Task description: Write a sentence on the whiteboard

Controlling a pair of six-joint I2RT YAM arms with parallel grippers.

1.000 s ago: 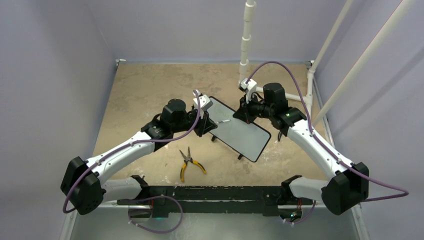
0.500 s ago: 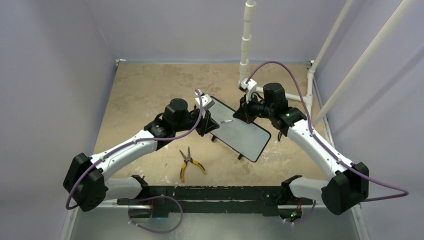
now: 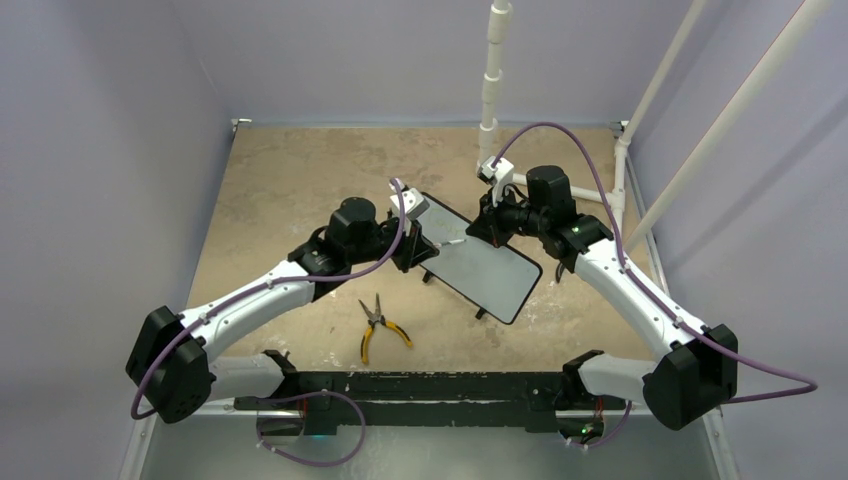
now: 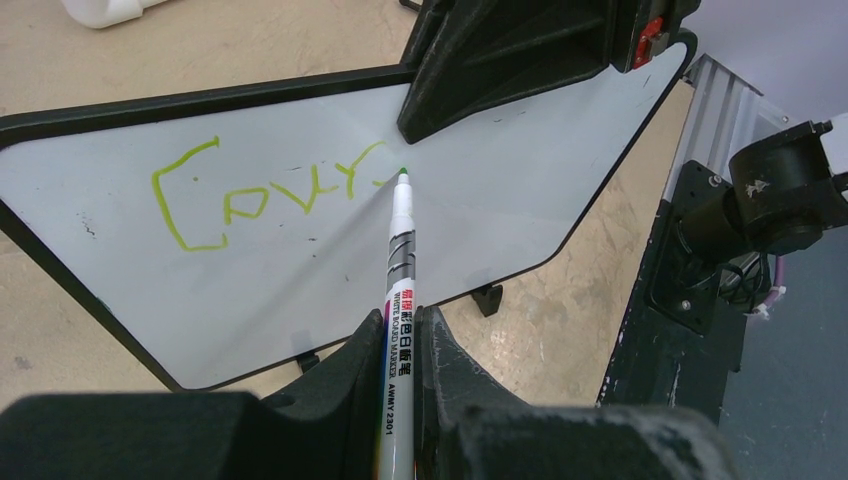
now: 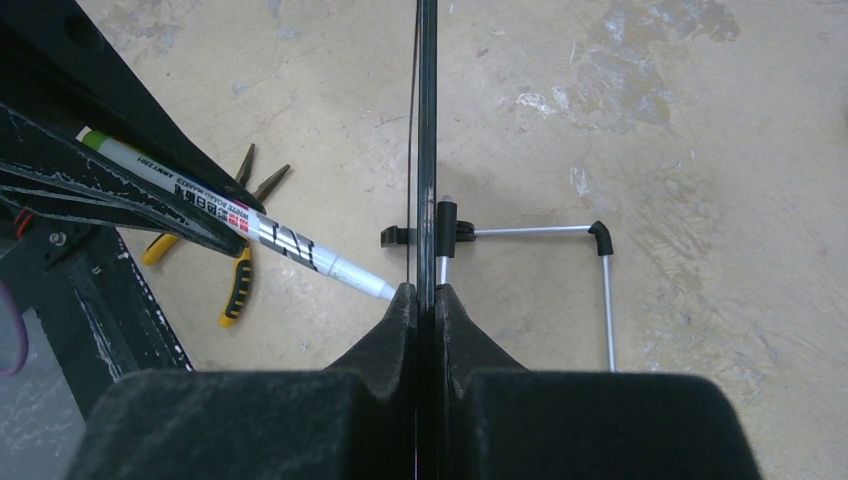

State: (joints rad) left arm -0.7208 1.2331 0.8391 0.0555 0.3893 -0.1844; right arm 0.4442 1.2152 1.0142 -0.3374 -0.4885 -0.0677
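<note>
The whiteboard stands tilted at mid-table. My right gripper is shut on its far top edge; the right wrist view shows the board edge-on, pinched between the fingers of that gripper. My left gripper is shut on a white marker, which points forward out of its fingers, nearly level. The marker's green tip rests at the board's face, at the right end of the sentence, one row of green scrawl. From the right wrist, the marker reaches the board beside my fingertip.
Yellow-handled pliers lie on the tan tabletop in front of the board, also in the right wrist view as pliers. The board's wire stand sticks out behind it. A white pipe post rises at the back.
The left arm shifted slightly to the right with the marker, then held still. The right arm and the board have not moved.
</note>
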